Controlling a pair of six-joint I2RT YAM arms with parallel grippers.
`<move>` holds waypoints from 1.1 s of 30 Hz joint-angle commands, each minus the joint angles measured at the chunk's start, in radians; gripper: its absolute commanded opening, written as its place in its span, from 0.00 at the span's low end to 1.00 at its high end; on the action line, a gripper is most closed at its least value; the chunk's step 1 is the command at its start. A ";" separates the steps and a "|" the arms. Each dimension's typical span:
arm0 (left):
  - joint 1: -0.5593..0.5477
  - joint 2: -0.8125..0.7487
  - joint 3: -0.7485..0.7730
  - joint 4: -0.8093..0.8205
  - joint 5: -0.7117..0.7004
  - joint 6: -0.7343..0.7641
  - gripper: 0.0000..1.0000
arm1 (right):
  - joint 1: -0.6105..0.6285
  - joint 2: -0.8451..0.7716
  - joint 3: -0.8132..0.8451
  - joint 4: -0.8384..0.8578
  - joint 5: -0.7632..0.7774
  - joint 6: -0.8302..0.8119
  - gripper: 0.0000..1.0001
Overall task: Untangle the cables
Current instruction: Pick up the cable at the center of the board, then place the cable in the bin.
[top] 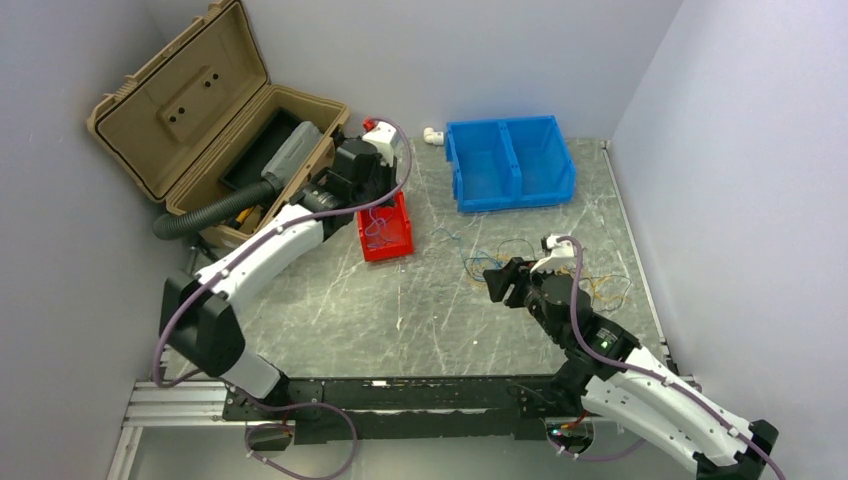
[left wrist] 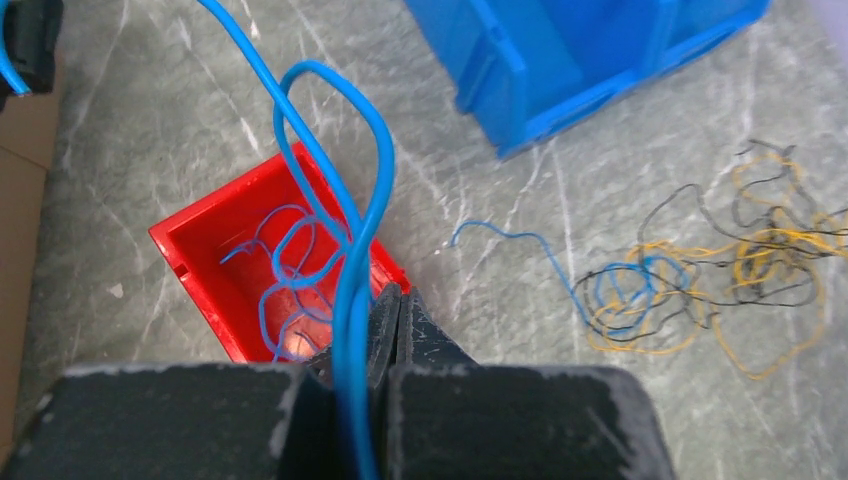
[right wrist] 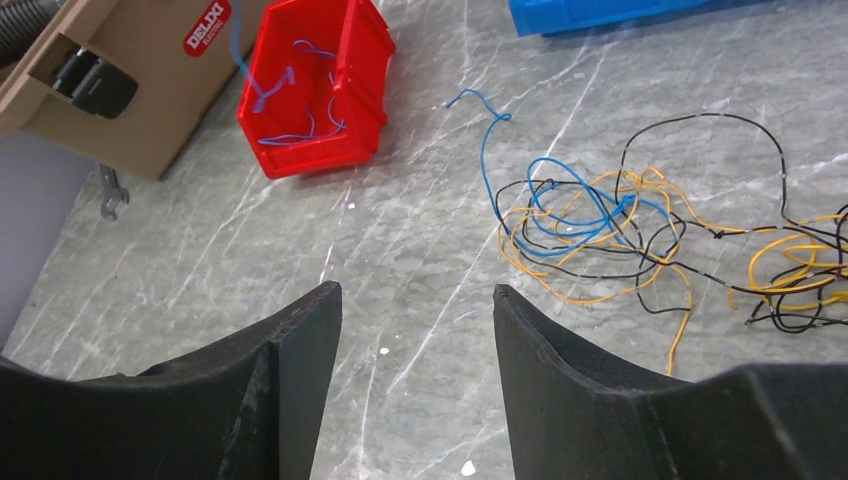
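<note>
The cables lie as a loose tangle (top: 480, 262) of blue, yellow-orange and black wires on the table's right half, seen also in the left wrist view (left wrist: 680, 280) and the right wrist view (right wrist: 600, 230). One blue strand (right wrist: 485, 130) trails out of the tangle toward the red bin (top: 385, 235). Several blue cables (left wrist: 285, 270) lie inside that bin. My left gripper (left wrist: 397, 300) hangs over the bin's rim, shut on a blue cable (left wrist: 340, 180) that loops up past the camera. My right gripper (right wrist: 415, 290) hovers open over the tangle, holding nothing.
A blue two-compartment bin (top: 510, 165) stands at the back. An open tan case (top: 190, 100) with a black corrugated hose (top: 200, 215) fills the back left corner. A white pipe fitting (top: 433, 135) lies by the blue bin. A small wrench (right wrist: 112, 190) lies beside the case.
</note>
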 commanded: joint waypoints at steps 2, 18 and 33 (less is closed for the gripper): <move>0.024 0.093 0.033 0.040 0.011 0.007 0.00 | 0.001 -0.037 0.047 -0.015 0.032 -0.016 0.59; 0.071 0.218 -0.025 -0.032 0.086 -0.106 0.00 | 0.001 -0.016 0.063 -0.030 0.043 -0.014 0.59; 0.110 0.377 0.136 -0.236 0.174 -0.127 0.00 | 0.001 -0.011 0.024 0.005 0.040 -0.003 0.59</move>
